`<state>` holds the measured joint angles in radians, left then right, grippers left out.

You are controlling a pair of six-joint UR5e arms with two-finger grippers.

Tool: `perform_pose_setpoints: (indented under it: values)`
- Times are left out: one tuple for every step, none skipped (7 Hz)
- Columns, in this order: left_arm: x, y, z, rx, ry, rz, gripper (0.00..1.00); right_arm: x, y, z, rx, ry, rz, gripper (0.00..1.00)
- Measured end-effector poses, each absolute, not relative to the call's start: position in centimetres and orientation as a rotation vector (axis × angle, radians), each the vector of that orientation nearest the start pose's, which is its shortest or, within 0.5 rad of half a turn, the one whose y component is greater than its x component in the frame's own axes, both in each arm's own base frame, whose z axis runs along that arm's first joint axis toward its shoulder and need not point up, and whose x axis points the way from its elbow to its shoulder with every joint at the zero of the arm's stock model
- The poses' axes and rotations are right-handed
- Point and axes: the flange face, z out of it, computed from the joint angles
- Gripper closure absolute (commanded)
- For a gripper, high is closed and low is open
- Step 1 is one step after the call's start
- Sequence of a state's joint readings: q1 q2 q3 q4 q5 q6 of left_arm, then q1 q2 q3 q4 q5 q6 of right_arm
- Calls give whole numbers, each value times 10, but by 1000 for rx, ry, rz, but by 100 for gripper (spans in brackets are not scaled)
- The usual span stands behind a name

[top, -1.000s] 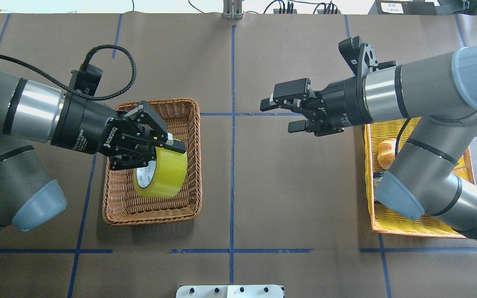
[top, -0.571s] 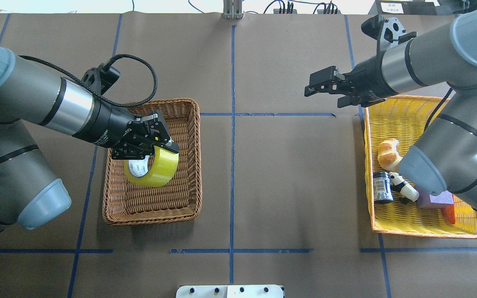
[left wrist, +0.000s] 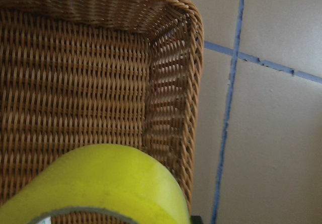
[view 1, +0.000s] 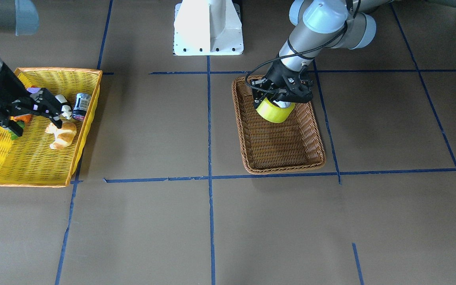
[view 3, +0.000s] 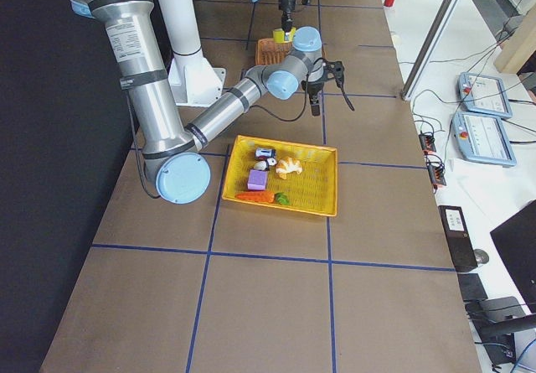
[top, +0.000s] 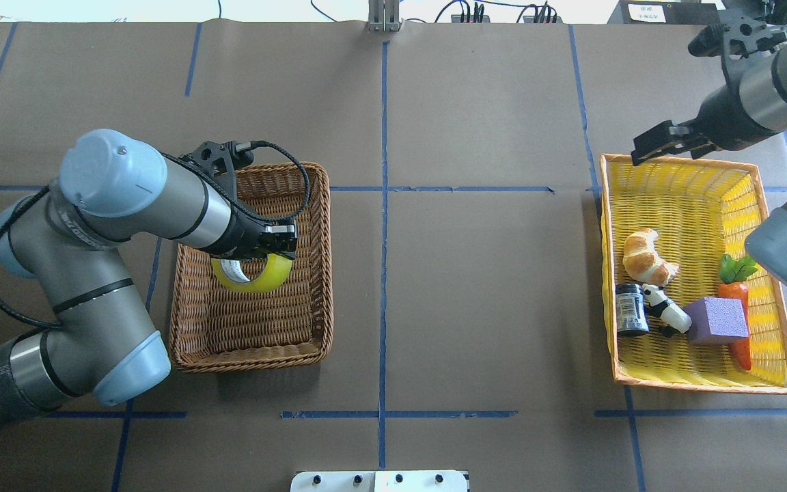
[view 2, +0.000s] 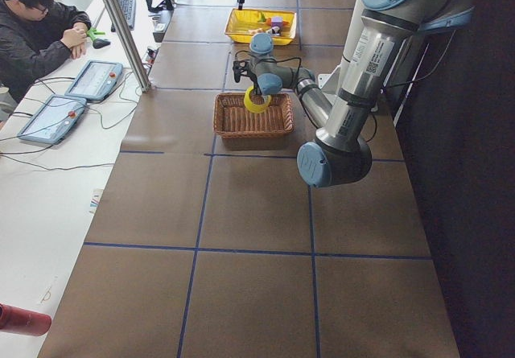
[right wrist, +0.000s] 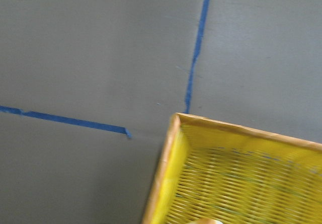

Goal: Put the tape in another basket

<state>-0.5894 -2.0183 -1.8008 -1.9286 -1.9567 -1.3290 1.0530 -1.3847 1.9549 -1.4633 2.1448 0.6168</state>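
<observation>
The yellow-green tape (top: 257,279) is upright inside the brown wicker basket (top: 250,342), in the half nearer the robot. My left gripper (top: 265,251) is shut on the roll's upper rim from above. In the front-facing view the left gripper (view 1: 281,99) holds the tape (view 1: 274,112) low over the basket (view 1: 283,154) floor. The left wrist view shows the tape (left wrist: 110,178) close over the weave (left wrist: 75,83). I cannot tell whether it touches the floor. My right gripper (top: 660,145) is open and empty over the far left corner of the yellow basket (top: 673,181).
The yellow basket (view 1: 26,166) at the right holds a croissant (top: 646,256), a dark can (top: 631,309), a small toy figure (top: 667,316), a purple block (top: 716,320) and a carrot (top: 735,294). Blue tape lines cross the brown table. An operator (view 2: 36,32) sits beyond the table's far edge.
My left arm has swung and lowered the tape deeper into the brown basket. My right arm has pulled back to the right, to the yellow basket's far corner, uncovering its contents.
</observation>
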Motion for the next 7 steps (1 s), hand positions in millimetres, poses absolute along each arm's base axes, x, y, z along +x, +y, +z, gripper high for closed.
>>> perform_pose_setpoints:
  values:
    - [477,-424,273,131,1027,-74,99,-174,-506,396,267,-782,-150,0]
    - [483,-424,278,149,980,-35,97,-154,-505,413,270,-768,-181,0]
    - [485,-424,276,158,932,10,74,-138,-504,424,266,-771,-196,0]
    - [485,-424,273,162,902,42,1,-129,-503,431,257,-779,-197,0]
    - [484,-423,271,167,890,54,0,-124,-501,436,249,-783,-193,0]
    - [481,-423,268,181,888,55,0,-119,-499,440,242,-787,-187,0]
    - [474,-421,262,199,895,53,0,-114,-497,445,236,-790,-181,0]
